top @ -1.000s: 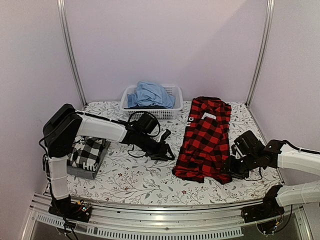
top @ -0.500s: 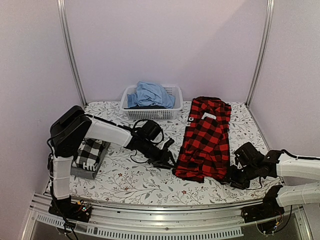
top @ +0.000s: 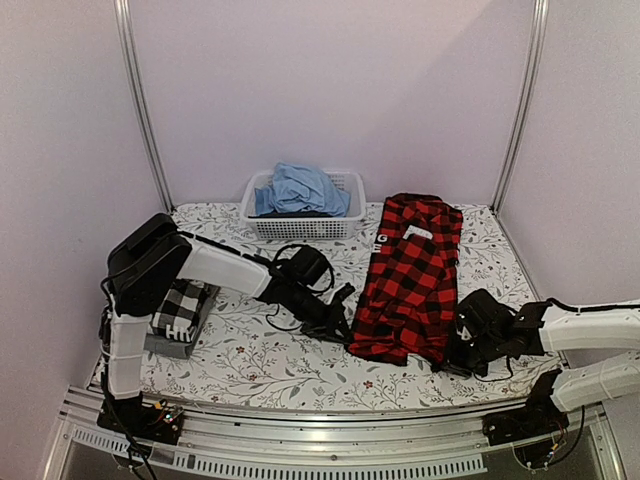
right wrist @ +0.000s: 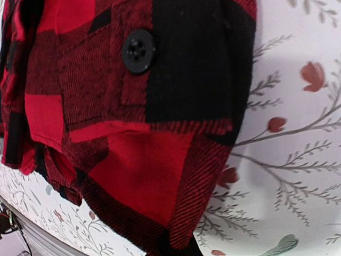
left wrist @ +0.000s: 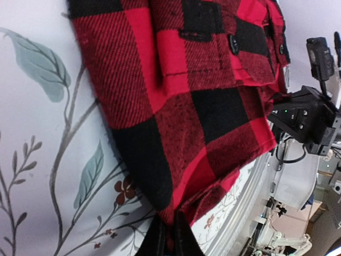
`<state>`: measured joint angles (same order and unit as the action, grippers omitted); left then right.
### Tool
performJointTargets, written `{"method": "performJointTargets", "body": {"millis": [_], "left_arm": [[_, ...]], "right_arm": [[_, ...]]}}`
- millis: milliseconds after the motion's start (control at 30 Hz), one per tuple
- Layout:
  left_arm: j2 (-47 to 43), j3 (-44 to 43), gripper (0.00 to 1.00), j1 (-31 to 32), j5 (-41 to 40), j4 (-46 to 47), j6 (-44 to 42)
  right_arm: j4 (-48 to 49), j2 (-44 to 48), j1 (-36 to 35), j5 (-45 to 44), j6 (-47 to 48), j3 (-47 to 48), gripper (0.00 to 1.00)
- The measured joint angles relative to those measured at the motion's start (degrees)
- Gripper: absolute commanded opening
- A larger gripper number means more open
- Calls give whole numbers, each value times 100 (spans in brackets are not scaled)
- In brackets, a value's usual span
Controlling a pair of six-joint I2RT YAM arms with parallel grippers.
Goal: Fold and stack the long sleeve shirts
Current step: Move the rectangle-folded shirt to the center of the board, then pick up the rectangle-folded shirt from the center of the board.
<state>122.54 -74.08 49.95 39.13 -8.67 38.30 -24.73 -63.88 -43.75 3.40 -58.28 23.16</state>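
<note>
My left gripper point(top: 340, 328) was clamped on the near-left corner of the red-and-black flannel point(top: 412, 275). The wrist view showed red hem caught between the fingers point(left wrist: 155, 242). My right gripper point(top: 452, 352) was closed on the near-right corner, the hem running down into the jaws. The flannel lay lengthwise, right of centre on the table point(top: 270, 365), its near edge between my two grippers. The black-and-white check shirt point(top: 180, 305) sat folded far left, well apart. The basket point(top: 345, 222) with blue cloth point(top: 298, 188) stood at the back.
</note>
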Motion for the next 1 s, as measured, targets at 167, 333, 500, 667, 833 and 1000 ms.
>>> {"method": "performJointTargets", "body": {"millis": [167, 333, 500, 667, 833, 1000], "left_arm": [[-122, 240, 2, 2, -81, -131, -83], [-619, 693, 1, 2, -208, -422, -208], [-866, 785, 0, 2, -308, -553, -317], [-874, 782, 0, 2, -363, -619, -422], [-872, 774, 0, 2, -365, -673, -485], [-872, 739, 0, 2, -352, -715, -586]], "right_arm": [[76, -278, -811, 4, -284, 173, 0], [20, -407, -1537, 17, -713, 334, 37], [-245, -289, -1661, 11, -927, 483, 61], [-553, 492, -1663, 7, -1119, 498, 70], [-616, 1263, -1532, -22, -1410, 326, 64], [-514, 1613, -1130, -13, -1655, -131, 57]]}}
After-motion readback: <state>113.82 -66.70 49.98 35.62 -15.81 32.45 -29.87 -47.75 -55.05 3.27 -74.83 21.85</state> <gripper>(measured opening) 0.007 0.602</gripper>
